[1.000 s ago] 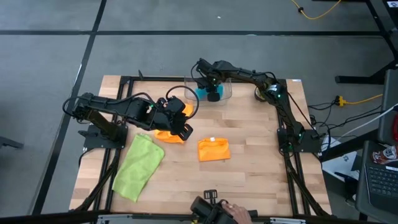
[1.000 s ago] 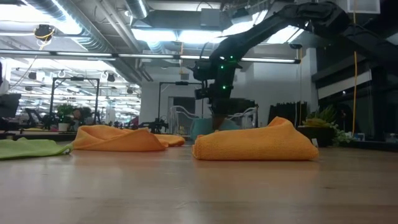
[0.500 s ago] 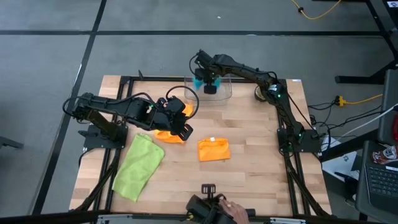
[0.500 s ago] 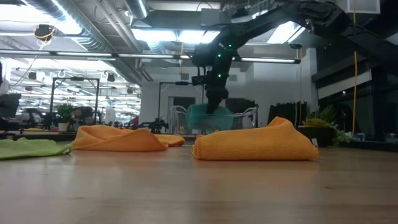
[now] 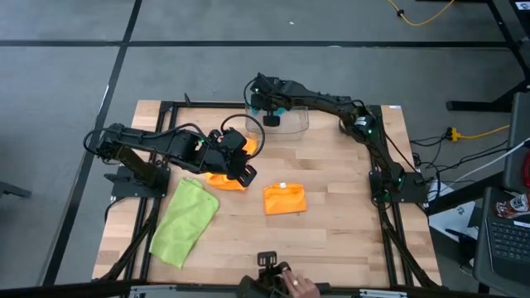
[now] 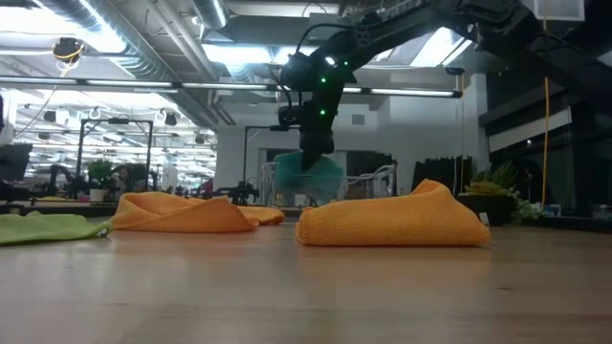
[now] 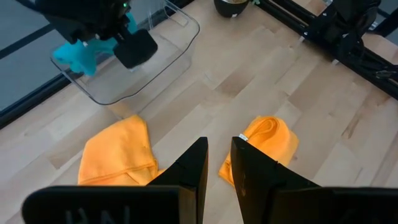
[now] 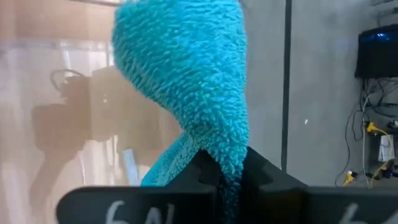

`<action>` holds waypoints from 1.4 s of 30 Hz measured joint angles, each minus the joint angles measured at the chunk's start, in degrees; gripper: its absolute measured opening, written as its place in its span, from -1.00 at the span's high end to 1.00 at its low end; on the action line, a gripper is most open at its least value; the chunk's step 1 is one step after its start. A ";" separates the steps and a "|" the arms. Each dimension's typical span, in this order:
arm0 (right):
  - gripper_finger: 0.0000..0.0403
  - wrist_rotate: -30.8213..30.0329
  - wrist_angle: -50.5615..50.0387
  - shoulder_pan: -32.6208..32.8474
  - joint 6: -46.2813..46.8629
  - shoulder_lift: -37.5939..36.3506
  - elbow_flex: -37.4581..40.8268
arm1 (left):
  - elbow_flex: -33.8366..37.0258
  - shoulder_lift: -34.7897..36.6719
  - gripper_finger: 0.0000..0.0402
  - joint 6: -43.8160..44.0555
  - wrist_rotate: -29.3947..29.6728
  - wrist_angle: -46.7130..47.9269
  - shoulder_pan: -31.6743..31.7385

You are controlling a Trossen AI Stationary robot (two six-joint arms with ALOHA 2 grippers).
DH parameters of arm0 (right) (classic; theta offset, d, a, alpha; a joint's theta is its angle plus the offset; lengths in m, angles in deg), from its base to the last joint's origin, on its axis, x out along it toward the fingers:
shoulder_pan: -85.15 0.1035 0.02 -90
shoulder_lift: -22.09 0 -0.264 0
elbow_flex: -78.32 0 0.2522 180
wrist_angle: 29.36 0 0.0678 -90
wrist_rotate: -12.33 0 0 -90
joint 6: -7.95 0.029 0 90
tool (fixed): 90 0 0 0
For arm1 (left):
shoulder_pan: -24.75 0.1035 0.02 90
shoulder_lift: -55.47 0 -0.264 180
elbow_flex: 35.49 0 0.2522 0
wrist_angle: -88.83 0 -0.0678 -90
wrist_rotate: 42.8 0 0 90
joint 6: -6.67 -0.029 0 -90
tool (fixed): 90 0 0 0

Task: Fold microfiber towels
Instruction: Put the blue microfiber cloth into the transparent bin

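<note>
Here, table (image 5: 331, 165): a pale wooden top is carrying everything, with my two arms reaching in from opposite sides.
Lime green towel (image 5: 185, 222): it is lying spread and rumpled near the table's left front, flat on the wood and well apart from my grippers; in the low view it is showing as a thin green strip (image 6: 48, 227) at the far left.
Clear plastic bin (image 5: 291, 118): it is standing at the table's back edge, near the middle.
Folded orange towel (image 5: 285, 199): it is sitting as a neat packet in the middle of the table, alone; in the low view it is the nearer mound (image 6: 392, 222).
Second orange towel (image 5: 225, 180): it is lying bunched just under my left gripper, partly covered by it, between the green towel and the bin.
Teal towel (image 8: 186, 81): it is hanging from my right gripper, lifted at the bin's left rim; the low view is showing it dangling clear of the table (image 6: 308, 175).
Right gripper (image 5: 269, 112): I am keeping my jaws pinched tight on the teal towel, its pile bulging above my fingertips in my wrist view.
Left gripper (image 7: 219, 163): I am hovering over the bunched orange towel with my jaws only narrowly parted and nothing between them.
</note>
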 joint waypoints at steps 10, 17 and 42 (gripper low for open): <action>0.92 -8.37 1.02 2.32 1.30 0.07 6.83 | 0.00 0.00 0.69 -0.39 0.28 0.00 0.00; 0.92 -9.62 0.56 3.16 4.70 -0.41 6.79 | 0.00 0.00 0.69 -0.43 0.27 0.22 -0.16; 0.92 -15.97 4.43 7.22 10.43 -0.50 10.82 | 0.00 0.00 0.69 -1.92 0.26 3.48 -0.28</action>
